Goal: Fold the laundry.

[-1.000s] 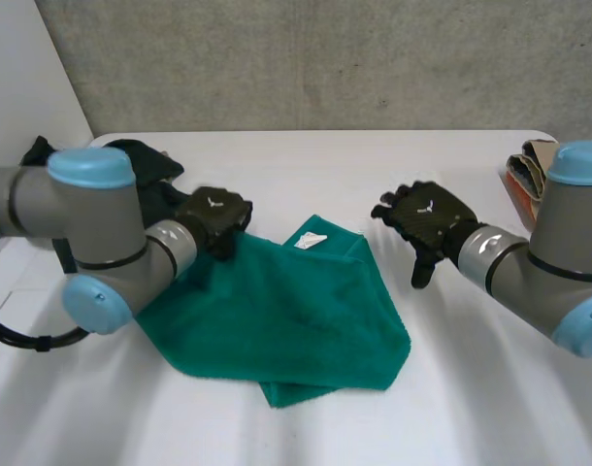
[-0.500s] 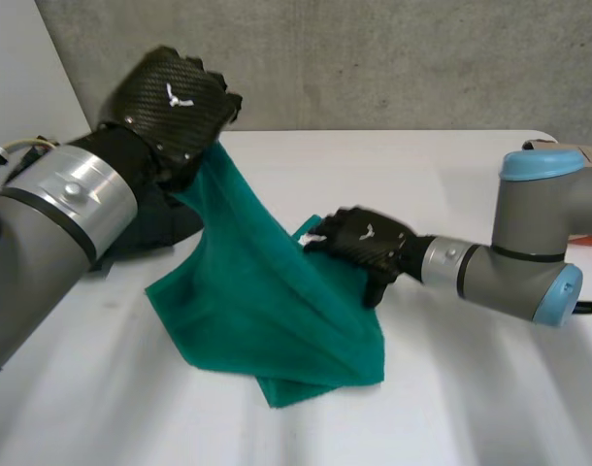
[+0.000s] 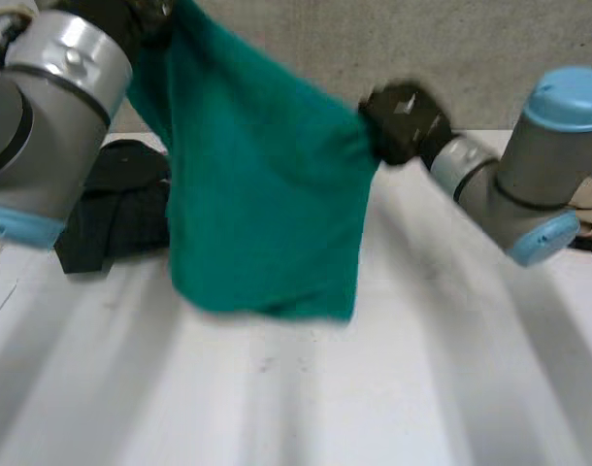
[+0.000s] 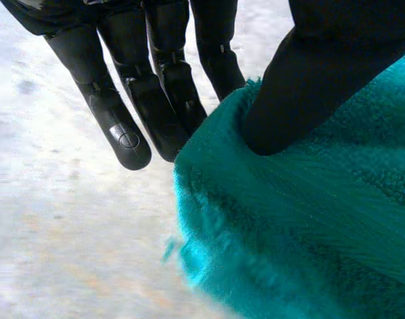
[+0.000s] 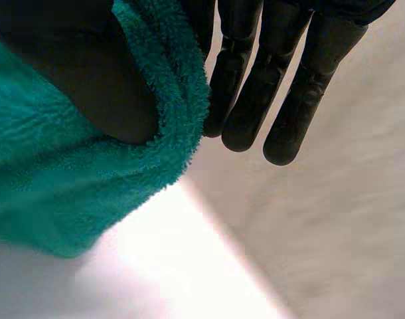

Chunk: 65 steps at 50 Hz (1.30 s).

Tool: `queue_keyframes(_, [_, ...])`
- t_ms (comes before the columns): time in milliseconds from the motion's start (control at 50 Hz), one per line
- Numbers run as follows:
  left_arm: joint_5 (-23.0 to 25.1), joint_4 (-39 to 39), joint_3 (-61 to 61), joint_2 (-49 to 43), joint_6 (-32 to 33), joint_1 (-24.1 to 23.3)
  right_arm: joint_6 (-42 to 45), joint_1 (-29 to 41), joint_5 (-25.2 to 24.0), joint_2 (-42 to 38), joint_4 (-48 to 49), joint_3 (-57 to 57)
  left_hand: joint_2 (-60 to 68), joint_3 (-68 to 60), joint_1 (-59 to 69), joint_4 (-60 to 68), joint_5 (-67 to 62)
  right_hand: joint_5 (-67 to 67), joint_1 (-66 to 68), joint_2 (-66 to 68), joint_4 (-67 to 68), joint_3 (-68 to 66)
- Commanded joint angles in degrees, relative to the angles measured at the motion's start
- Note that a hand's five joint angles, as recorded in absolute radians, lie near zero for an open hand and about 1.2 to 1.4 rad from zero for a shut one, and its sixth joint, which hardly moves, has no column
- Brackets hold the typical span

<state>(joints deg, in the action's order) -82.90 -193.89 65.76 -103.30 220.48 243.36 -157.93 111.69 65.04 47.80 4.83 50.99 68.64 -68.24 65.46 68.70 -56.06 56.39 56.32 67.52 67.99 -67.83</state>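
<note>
The green towel [image 3: 267,184] is off the worktop [image 3: 422,379] now. A second ago it lay rumpled near the middle, with the left hand on its far-left corner and the right hand clear of it. Half a second ago the left had begun pulling one corner up while the right came in on the other.

Now both are raised, and the cloth hangs spread between them like a sheet on a line. Its lower edge is just above the surface or perhaps brushing it (hard to say which). The left hand [image 4: 156,113] pinches an upper corner between thumb and straight fingers, high at the far left. The right hand [image 3: 401,118] grips the opposite upper corner the same way, further right and a little lower. A pile of dark clothes [image 3: 116,209] sits on the left, partly behind the towel.

I'd judge the opening-out step done. The towel hangs spread, and laying it flat for the first fold looks like the next move.
</note>
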Motion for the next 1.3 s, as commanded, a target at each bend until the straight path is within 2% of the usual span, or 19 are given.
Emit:
queue_keyframes(20, [-3.32,-13.17,-3.1,-1.03,-0.58,-0.07,-7.66,-1.83,10.45,14.76,22.77,11.22,11.36,-11.76,14.54,11.3,-13.94,13.61,23.68,12.48,12.01,-12.17])
queue_keyframes(80, [-3.32,-16.25,-1.52,-0.85,-0.58,-0.43,-7.66,-3.15,10.63,18.55,22.42,15.18,11.36,-11.76,14.54,11.3,-13.94,13.61,23.68,12.48,12.01,-12.17])
queue_keyframes(220, [-2.7,-16.43,8.4,-1.46,-0.67,-0.51,-5.82,-3.85,9.31,25.05,13.55,27.66,11.36,-11.76,14.54,11.3,-13.94,13.61,23.68,12.48,12.01,-12.17])
queue_keyframes(360, [-2.79,-16.34,20.19,-6.38,-0.58,-2.97,3.41,-3.15,7.99,26.55,6.87,41.98,11.36,-11.76,14.54,11.3,-13.94,13.61,23.68,12.48,12.01,-12.17])
queue_keyframes(400, [-2.79,-16.43,23.0,-8.31,-0.31,-3.59,5.96,-3.15,8.34,25.94,5.64,44.63,11.36,-11.76,14.54,11.3,-13.94,-18.13,-8.06,-19.26,-19.73,19.57])
queue_keyframes(440, [-2.79,-16.34,24.41,-9.28,-0.31,-3.68,7.19,-3.15,8.61,24.8,4.93,45.25,11.36,-11.76,14.54,11.3,-13.94,-38.9,-28.83,-40.03,-40.5,40.34])
queue_keyframes(460, [-2.79,-16.43,25.2,-10.07,-0.23,-3.77,7.63,-3.32,9.04,23.49,4.67,44.99,11.36,-11.76,14.54,11.3,-13.94,-45.14,-35.07,-46.27,-46.74,46.58])
queue_keyframes(540, [-3.14,-16.43,26.17,-10.17,-0.75,-3.94,7.11,-3.94,8.96,22.69,4.67,42.28,11.36,-11.76,14.54,11.3,-13.94,-55.25,-45.18,-56.38,-56.85,56.69])
queue_keyframes(680, [-3.05,-16.26,26.7,-8.15,-0.75,-4.91,7.29,-7.8,8.96,22.69,1.77,35.41,11.36,-11.76,14.54,11.3,-13.94,-55.98,-45.9,-57.1,-57.57,57.41])
queue_keyframes(760, [-3.05,-16.26,27.58,-5.69,-0.75,-5.17,7.2,-11.67,9.05,22.51,-6.21,30.05,11.36,-11.76,14.54,11.3,-13.94,-54.13,-44.05,-55.26,-55.72,55.56])
queue_keyframes(860, [-3.05,-16.26,28.63,-3.67,-0.84,-5.26,6.85,-16.23,8.52,20.06,-21.14,24.78,11.21,-11.62,14.4,11.16,-13.79,-51.94,-41.87,-53.07,-53.54,53.38])
queue_keyframes(980, [-2.97,-16.26,29.34,-3.13,-0.75,-5.35,6.23,-18.53,8.08,18.56,-28.9,26.34,11.04,-11.45,14.23,10.99,-13.63,-51.26,-41.19,-52.39,-52.86,52.7])
queue_keyframes(1060, [-2.88,-16.26,29.16,-3.22,-0.75,-5.52,3.69,-19.76,7.91,18.99,-25.93,32.58,11.04,-11.45,14.23,10.99,-13.63,-50.25,-40.18,-51.38,-51.85,51.69])
queue_keyframes(1160, [-2.88,-16.34,28.55,-3.66,-0.75,-5.17,3.15,-20.55,7.38,22.67,-16.98,43.9,10.87,-11.28,14.06,10.82,-13.46,-46.91,-36.84,-48.04,-48.51,48.35])
queue_keyframes(1300, [-2.79,-16.43,28.28,-3.84,-0.75,-4.91,2.72,-19.85,7.64,25.06,-7.74,53.24,10.54,-10.95,13.72,10.48,-13.12,-42.85,-32.78,-43.98,-44.45,44.29])
